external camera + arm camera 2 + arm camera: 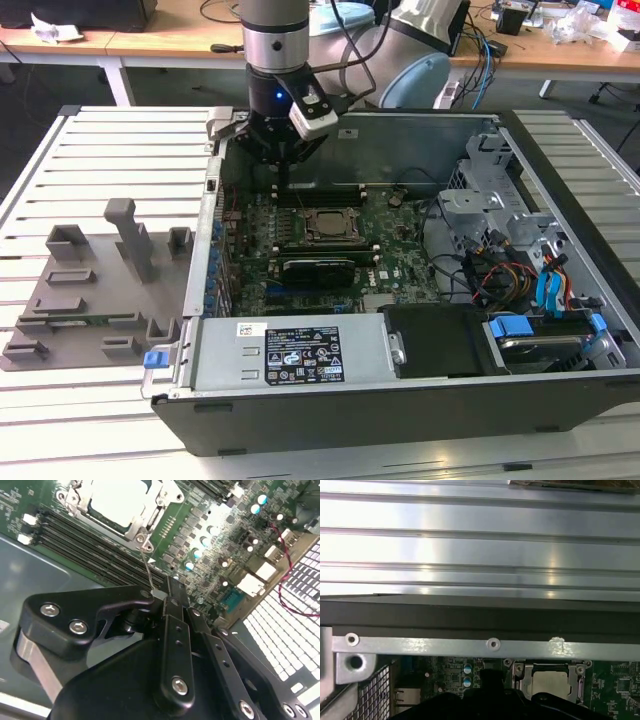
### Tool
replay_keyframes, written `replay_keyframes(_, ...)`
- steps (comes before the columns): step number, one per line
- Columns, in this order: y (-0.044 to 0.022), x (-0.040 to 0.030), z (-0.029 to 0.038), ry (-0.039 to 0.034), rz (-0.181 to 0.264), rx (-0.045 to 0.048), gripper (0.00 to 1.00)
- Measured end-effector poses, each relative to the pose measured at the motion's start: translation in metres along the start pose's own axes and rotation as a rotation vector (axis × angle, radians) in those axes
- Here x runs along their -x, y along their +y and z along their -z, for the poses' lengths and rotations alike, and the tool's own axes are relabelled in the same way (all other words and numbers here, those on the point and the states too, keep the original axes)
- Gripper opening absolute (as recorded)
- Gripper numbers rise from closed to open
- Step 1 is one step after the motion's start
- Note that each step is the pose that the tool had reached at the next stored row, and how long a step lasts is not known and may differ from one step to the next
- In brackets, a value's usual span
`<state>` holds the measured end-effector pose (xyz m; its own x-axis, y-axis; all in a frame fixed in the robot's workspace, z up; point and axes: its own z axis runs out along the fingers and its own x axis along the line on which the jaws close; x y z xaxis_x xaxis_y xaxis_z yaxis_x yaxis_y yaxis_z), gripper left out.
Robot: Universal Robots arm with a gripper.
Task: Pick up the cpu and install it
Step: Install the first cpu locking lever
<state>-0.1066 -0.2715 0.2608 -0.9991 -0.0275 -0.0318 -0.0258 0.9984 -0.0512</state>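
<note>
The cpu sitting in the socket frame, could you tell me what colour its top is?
Pale silvery-grey; the cpu shows best in the second wrist view.

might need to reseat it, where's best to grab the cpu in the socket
Probably two opposite edges of the cpu, coming straight down: it lies flat, face up, inside the socket frame, so no side approach is open.

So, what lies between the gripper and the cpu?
In the second wrist view, a thin metal lever runs from the socket frame around the cpu to the gripper, over black memory slots.
</note>
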Motion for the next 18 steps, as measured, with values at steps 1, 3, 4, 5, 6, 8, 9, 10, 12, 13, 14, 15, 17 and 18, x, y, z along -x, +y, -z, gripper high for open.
replay_keyframes(1, -0.0001, 0.0018, 0.0000, 0.0000, 0.000, 0.0000, 0.11)
replay_keyframes(3, -0.0002, 0.0082, -0.0003, 0.0001, 0.000, 0.0000, 0.11)
replay_keyframes(4, -0.0003, 0.0106, -0.0004, 0.0000, 0.000, 0.0000, 0.11)
replay_keyframes(5, -0.0003, 0.0120, -0.0004, 0.0000, 0.000, 0.0000, 0.11)
replay_keyframes(6, -0.0004, 0.0142, -0.0005, 0.0000, 0.000, 0.0000, 0.11)
replay_keyframes(8, -0.0005, 0.0195, -0.0006, 0.0000, 0.000, 0.0000, 0.11)
replay_keyframes(9, -0.0006, 0.0212, -0.0007, 0.0000, 0.000, 0.0000, 0.11)
replay_keyframes(10, -0.0006, 0.0240, -0.0008, 0.0000, 0.000, 0.0000, 0.11)
replay_keyframes(12, -0.0007, 0.0274, -0.0009, 0.0000, 0.000, 0.0000, 0.11)
replay_keyframes(13, -0.0008, 0.0297, -0.0010, 0.0001, 0.000, -0.0001, 0.11)
replay_keyframes(14, -0.0009, 0.0326, -0.0011, 0.0000, 0.000, 0.0000, 0.11)
replay_keyframes(15, -0.0009, 0.0354, -0.0012, 0.0001, 0.000, -0.0001, 0.11)
replay_keyframes(17, -0.0011, 0.0409, -0.0014, 0.0001, 0.000, -0.0001, 0.11)
replay_keyframes(18, -0.0011, 0.0432, -0.0015, 0.0000, 0.000, 0.0000, 0.11)
